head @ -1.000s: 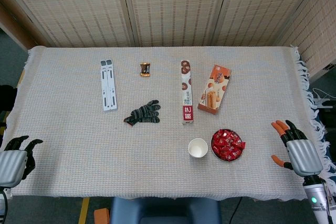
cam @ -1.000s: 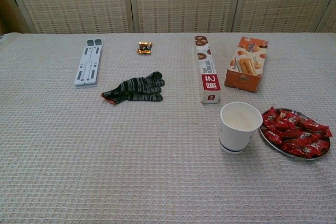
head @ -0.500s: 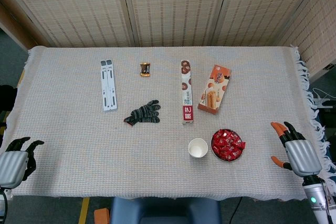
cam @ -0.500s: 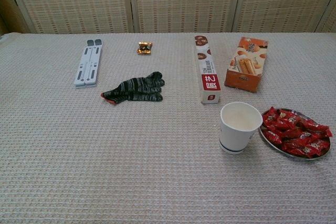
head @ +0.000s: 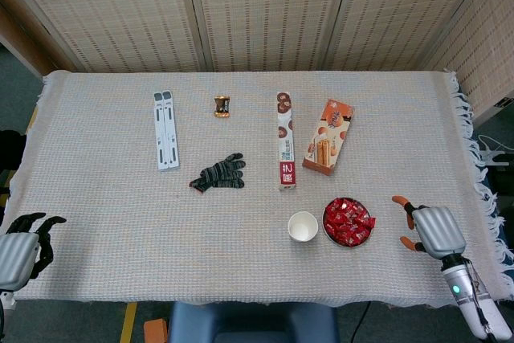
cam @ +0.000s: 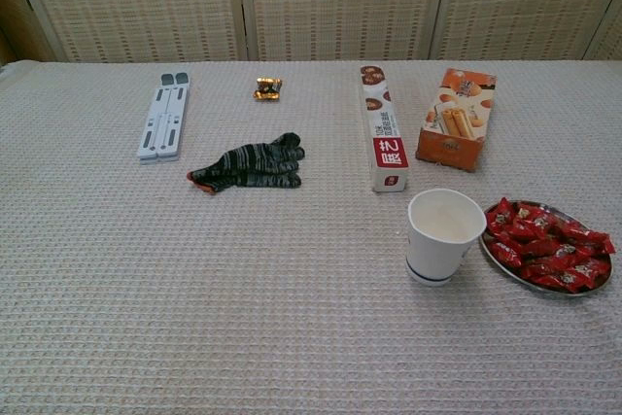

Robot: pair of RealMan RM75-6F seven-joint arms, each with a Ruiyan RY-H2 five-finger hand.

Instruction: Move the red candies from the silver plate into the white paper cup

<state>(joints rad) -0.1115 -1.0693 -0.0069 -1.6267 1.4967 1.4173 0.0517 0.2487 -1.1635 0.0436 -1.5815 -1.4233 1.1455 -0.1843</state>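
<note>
Lower right of the head view: right hand (head: 431, 229) spread and empty beside the plate (head: 328, 232) of candies (head: 348, 220); cup (head: 303, 226) stands just left of the plate; left hand (head: 20, 242) empty at the lower-left edge.

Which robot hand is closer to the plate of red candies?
The right hand. It hovers beside the silver plate of red candies, toward the table's right edge, not touching it. The left hand is far off at the table's opposite, left corner.

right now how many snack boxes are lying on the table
2. The long narrow white biscuit box lies behind the white paper cup; the orange biscuit box lies just to its right, behind the silver plate of red candies. None looks hidden.
</note>
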